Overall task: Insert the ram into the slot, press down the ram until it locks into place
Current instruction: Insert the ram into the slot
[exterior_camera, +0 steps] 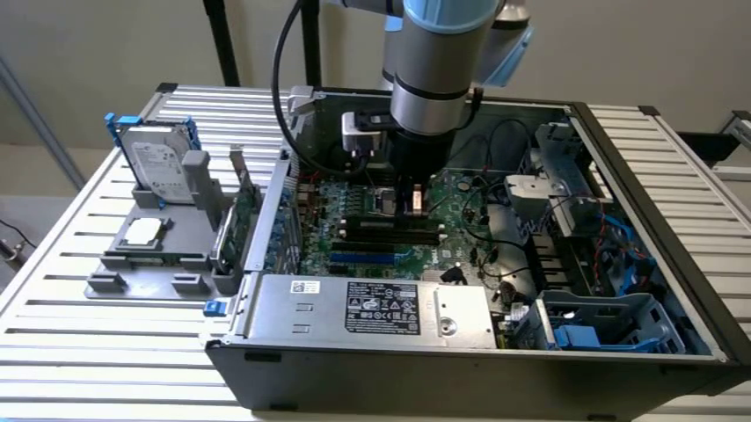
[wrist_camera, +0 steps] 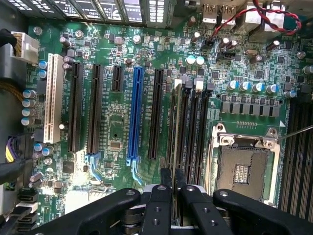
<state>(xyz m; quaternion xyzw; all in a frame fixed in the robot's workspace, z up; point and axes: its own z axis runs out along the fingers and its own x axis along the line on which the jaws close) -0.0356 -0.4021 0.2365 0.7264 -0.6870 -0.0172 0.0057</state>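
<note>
On slatted metal table (exterior_camera: 70, 352), inside open PC case (exterior_camera: 470, 374), above green mobo (wrist_camera: 112, 122): gripper (wrist_camera: 173, 177) w/ jaws clamped on ram (wrist_camera: 174, 142), held edge-on straight below them, long axis parallel to slot (wrist_camera: 178, 84) and lined up right over it; lock state unclear.

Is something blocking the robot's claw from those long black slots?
Nothing visible is in the way. The gripper hangs right over the middle of the black slots, inside the open computer case, with no cable or card crossing between them.

Plain beige wall (exterior_camera: 94, 44) behind; slatted aluminium table (exterior_camera: 105, 352); black post (exterior_camera: 221, 40) at rear.
</note>
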